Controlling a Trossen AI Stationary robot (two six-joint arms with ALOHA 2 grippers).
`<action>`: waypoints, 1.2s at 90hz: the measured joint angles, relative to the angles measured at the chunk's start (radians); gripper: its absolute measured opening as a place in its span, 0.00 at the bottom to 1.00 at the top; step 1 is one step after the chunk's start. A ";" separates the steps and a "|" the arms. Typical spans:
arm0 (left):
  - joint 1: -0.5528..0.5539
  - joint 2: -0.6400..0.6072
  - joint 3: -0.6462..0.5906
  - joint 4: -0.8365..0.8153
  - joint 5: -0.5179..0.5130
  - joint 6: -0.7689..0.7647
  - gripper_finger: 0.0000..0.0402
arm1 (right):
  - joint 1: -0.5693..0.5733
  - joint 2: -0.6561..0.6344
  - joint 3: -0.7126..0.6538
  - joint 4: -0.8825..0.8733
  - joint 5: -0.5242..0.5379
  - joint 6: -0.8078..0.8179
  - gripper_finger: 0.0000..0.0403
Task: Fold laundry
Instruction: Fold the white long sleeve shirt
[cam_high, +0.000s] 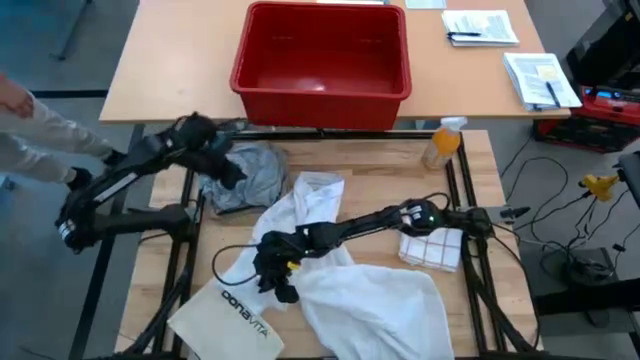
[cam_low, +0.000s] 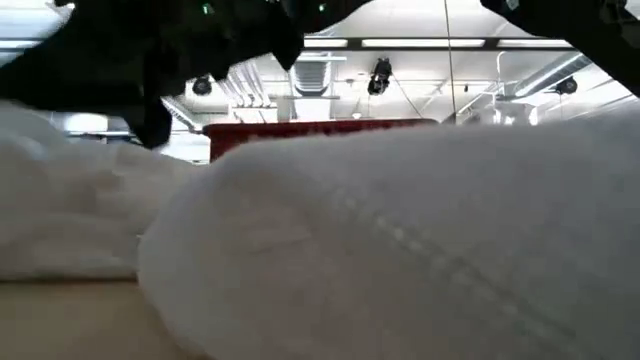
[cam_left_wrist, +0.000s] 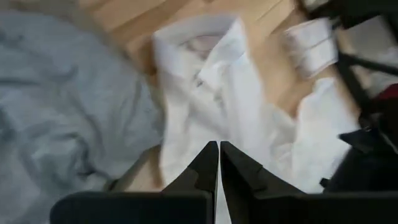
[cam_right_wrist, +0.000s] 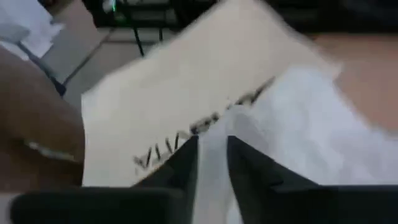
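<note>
The large white shirt (cam_high: 350, 285) lies crumpled across the middle and near side of the table, its collar (cam_high: 318, 188) toward the far side. The grey T-shirt (cam_high: 245, 178) lies bunched to its left. My left gripper (cam_left_wrist: 219, 149) is shut and hovers over the grey T-shirt's right edge (cam_high: 232, 172), holding nothing. My right gripper (cam_high: 278, 283) reaches in from the right to the shirt's left edge, beside the white bag, and is shut on white cloth. In the low view the white shirt (cam_low: 400, 250) fills the foreground. My right gripper pinches a raised bit of the white shirt's left edge (cam_right_wrist: 212, 163) between its two fingers, which slant down from the table's right side. Whether it has one layer or several I cannot tell. The rest of the shirt lies slack on the table.
The stiff white "bonavita" bag (cam_high: 235, 315) lies at the near left, partly under the shirt. A folded checked cloth (cam_high: 432, 248) sits at the right, a spray bottle (cam_high: 443, 142) at the far right, a red bin (cam_high: 322, 62) beyond. A person's legs and hand show at the left.
</note>
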 joint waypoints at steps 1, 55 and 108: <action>-0.007 -0.009 -0.008 0.008 0.000 -0.010 0.00 | 0.000 -0.001 0.001 0.002 0.000 0.000 0.20; -0.416 -0.125 -0.224 0.557 -0.113 -0.057 0.00 | 0.005 -0.158 0.040 -0.660 0.302 -0.506 0.42; -0.444 -0.123 -0.236 0.519 -0.128 -0.091 0.00 | 0.008 -0.070 0.026 -0.389 0.329 -0.702 0.43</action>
